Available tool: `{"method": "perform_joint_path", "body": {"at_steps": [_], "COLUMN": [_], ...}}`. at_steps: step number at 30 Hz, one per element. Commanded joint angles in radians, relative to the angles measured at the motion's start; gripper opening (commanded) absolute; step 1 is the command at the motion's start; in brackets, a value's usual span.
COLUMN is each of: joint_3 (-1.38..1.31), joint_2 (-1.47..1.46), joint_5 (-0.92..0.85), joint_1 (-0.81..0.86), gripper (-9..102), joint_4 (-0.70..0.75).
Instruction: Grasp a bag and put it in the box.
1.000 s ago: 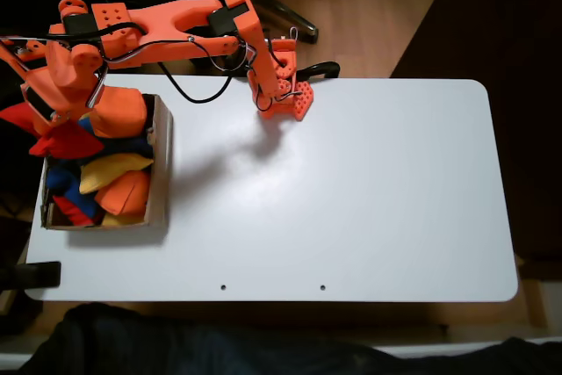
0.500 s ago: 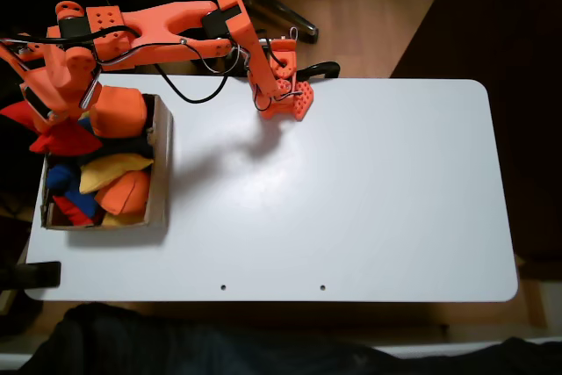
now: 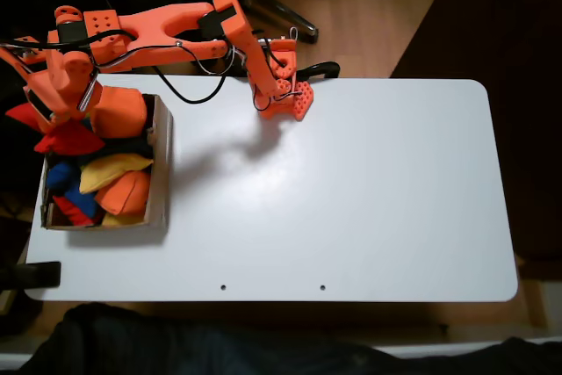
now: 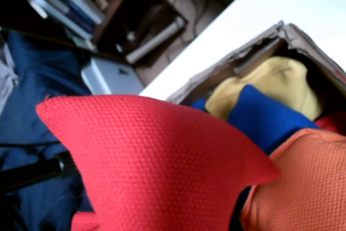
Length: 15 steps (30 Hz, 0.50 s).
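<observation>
Bag, wrist view: the bag (image 4: 157, 160) sits closest to the lens, red woven fabric with one pointed corner aimed right, toward the box interior.
Bag, fixed view: the bag (image 3: 66, 140) hangs at the upper-left corner of the box (image 3: 162, 164), partly above the heap inside and partly out past the box's upper-left edge.
Tool: the tool (image 3: 60, 104) is directly above the bag, pointing down; the bag hangs from it, so the fingers read as clamped on the bag, though the contact itself is hidden.
Key relation: judged from the fixed view, the box centre lies down and slightly right of the tool; release calls for a short shift that way.
Long axis of box: runs top to bottom in the fixed view, along the left end of the table (image 3: 351, 191).
Box contents: orange beanbag (image 4: 303, 182), blue beanbag (image 4: 265, 114), yellow beanbag (image 4: 275, 85), heaped to the rim.
Risk: the heap is high; a bag dropped at the edge may slide off outside.
Far field: shelves with books (image 4: 65, 4) beyond the table edge.
Writing, brands: none legible.
</observation>
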Motion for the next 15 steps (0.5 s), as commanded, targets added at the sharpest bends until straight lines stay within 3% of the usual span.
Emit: {"method": "perform_joint_path", "body": {"at_steps": [1,6,15], "joint_3": [-0.071,-0.063,-0.043], "joint_2": [0.015,0.021,0.038], "joint_5": [0.011,0.026,0.032], "joint_1": [0.009,0.005,-0.006], "gripper": [15,24,27], "joint_4": [-0.020,-0.020,-0.021]}}
